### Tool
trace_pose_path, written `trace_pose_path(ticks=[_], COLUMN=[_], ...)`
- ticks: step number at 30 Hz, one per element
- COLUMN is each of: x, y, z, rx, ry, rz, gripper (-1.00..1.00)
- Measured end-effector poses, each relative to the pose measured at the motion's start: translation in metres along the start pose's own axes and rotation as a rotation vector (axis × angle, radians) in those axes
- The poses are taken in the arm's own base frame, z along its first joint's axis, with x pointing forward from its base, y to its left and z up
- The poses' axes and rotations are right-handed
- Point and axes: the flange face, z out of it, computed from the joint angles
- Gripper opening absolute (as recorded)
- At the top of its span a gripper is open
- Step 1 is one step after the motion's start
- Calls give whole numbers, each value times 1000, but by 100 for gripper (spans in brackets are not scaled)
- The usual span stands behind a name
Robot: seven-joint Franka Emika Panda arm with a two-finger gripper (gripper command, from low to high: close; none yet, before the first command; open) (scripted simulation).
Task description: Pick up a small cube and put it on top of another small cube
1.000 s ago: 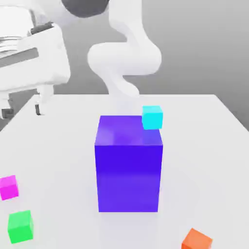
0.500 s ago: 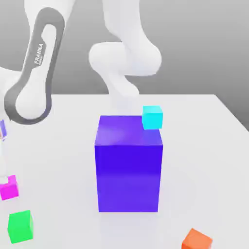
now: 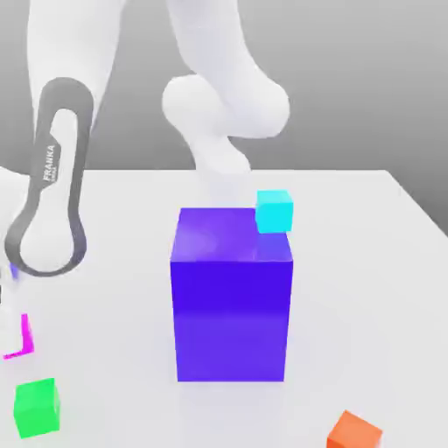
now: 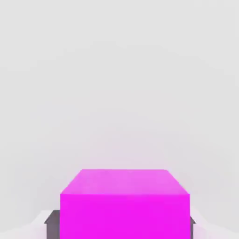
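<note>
Magenta cube [image 4: 125, 203] seen square-on between the jaws, on the worktop at the exterior view's left edge.

No long axis is shown by the cube; one flat face is turned to the hand camera, with a dark finger [image 4: 52, 223] at each lower side, touching or just beside it. A green cube [image 3: 37, 408] lies just beside it. Bare worktop lies between them and the tall purple block [image 3: 232, 297], against whose far top corner a cyan cube [image 3: 274, 211] is seen. An orange cube [image 3: 353, 431] lies well apart.

You see smooth, matt flat colour on the magenta cube [image 4: 125, 203], green cube [image 3: 37, 408], orange cube [image 3: 353, 431] and cyan cube [image 3: 275, 211]. The big blue block [image 3: 232, 306] looks faintly glossy. The white table [image 3: 367, 289] mirrors softly; the arm [image 3: 223, 96] looks like smooth plastic.
</note>
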Motion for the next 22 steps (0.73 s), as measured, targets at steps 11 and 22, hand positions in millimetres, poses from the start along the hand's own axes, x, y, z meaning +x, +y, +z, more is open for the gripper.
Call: trace_pose_path(ticks=[11, 22], x=[-82, -137], y=[-68, -100], z=[-67, -33], rx=[3, 0], ry=[-15, -7], rz=[-608, -968], gripper=[-100, 100])
